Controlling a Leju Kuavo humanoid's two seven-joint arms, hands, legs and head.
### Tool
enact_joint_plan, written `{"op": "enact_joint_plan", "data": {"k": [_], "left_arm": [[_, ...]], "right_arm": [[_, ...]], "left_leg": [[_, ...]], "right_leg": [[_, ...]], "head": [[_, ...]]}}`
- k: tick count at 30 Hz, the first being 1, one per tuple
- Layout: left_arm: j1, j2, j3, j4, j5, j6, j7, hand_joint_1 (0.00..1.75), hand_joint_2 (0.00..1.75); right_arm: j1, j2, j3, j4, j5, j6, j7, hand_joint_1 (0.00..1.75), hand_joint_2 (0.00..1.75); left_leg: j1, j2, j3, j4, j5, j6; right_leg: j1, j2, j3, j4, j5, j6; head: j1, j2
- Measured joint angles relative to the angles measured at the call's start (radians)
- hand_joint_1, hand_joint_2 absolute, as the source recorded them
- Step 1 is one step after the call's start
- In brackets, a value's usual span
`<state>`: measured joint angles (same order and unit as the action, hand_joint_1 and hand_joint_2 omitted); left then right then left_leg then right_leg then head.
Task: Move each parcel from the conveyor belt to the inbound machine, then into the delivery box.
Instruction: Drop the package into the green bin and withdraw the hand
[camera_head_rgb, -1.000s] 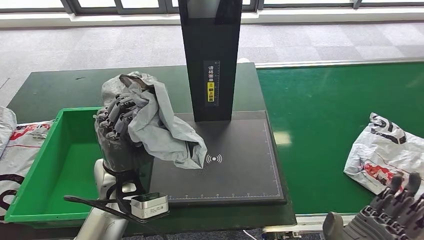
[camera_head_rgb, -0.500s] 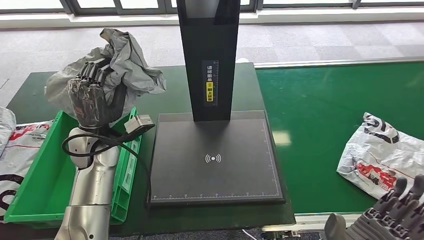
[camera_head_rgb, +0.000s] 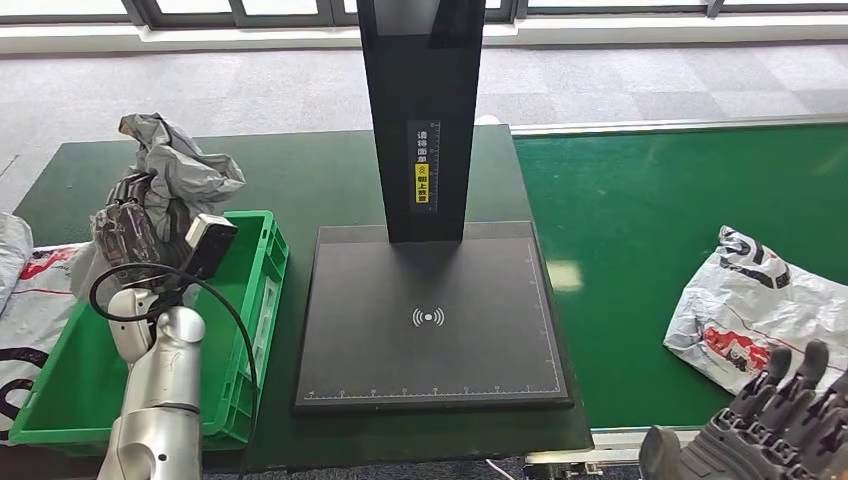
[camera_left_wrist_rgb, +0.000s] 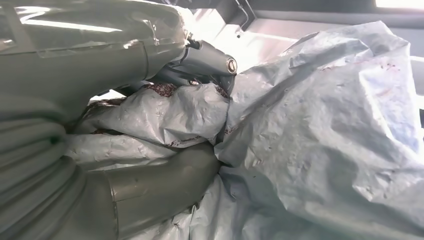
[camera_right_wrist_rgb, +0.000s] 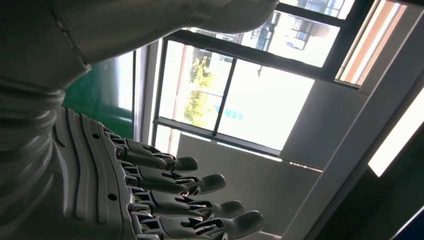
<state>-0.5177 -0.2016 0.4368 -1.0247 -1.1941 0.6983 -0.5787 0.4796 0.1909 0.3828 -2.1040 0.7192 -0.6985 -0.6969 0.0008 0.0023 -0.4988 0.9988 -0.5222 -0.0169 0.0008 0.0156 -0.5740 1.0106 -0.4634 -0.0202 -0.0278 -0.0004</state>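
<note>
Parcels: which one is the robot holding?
The crumpled grey parcel, gripped by the left hand above the green box. The white printed parcel lies untouched on the belt.

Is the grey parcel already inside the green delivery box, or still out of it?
Still out: the left hand grips the crumpled grey parcel above the far left corner of the green delivery box, not resting inside.

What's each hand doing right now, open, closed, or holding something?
Left hand: holding the grey parcel above the green box.
Right hand: open, empty.
</note>
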Motion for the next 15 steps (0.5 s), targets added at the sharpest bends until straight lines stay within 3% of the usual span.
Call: {"op": "enact_joint_plan", "data": {"k": [6,7,10,11,14,15], "left_arm": [[-0.005,0.002,0.0,0.029,-0.02,0.0,0.015,1.75,1.75],[-0.006,0.002,0.0,0.032,-0.021,0.0,0.018,1.54,1.75],[-0.007,-0.002,0.0,0.037,0.023,0.0,0.01,0.23,1.75],[-0.007,-0.003,0.0,0.039,0.061,0.0,-0.002,0.0,1.31],[-0.003,-0.007,-0.006,0.043,0.243,-0.007,-0.047,0.0,0.0],[0.002,-0.007,-0.014,0.043,0.315,-0.017,-0.056,0.0,0.0]], "right_arm": [[-0.002,-0.003,0.0,0.001,0.012,0.0,-0.002,0.0,1.75],[-0.002,-0.003,0.0,0.001,0.014,0.0,-0.002,0.0,1.75],[-0.002,-0.003,0.0,0.001,0.015,0.0,-0.002,0.0,1.75],[-0.002,-0.003,0.0,0.001,0.015,0.0,-0.002,0.0,1.75],[-0.003,-0.003,0.0,0.001,0.018,0.0,-0.003,0.0,1.75],[-0.003,-0.003,0.0,0.001,0.02,0.0,-0.003,0.0,1.75]], "left_leg": [[0.0,0.0,0.0,0.0,0.0,0.0],[0.0,0.0,0.0,0.0,0.0,0.0],[0.0,0.0,0.0,0.0,0.0,0.0],[0.0,0.0,0.0,0.0,0.0,0.0],[0.0,0.0,0.0,0.0,0.0,0.0],[0.0,0.0,0.0,0.0,0.0,0.0]], "right_leg": [[0.0,0.0,0.0,0.0,0.0,0.0],[0.0,0.0,0.0,0.0,0.0,0.0],[0.0,0.0,-0.001,0.0,0.0,0.0],[0.0,0.0,-0.001,0.0,0.0,0.0],[0.0,0.0,-0.001,0.0,0.0,0.0],[0.0,0.0,-0.001,0.0,0.0,0.0]], "head": [[0.0,0.0],[0.0,0.0],[0.0,0.0],[0.0,0.0],[0.0,0.0],[0.0,0.0]]}}
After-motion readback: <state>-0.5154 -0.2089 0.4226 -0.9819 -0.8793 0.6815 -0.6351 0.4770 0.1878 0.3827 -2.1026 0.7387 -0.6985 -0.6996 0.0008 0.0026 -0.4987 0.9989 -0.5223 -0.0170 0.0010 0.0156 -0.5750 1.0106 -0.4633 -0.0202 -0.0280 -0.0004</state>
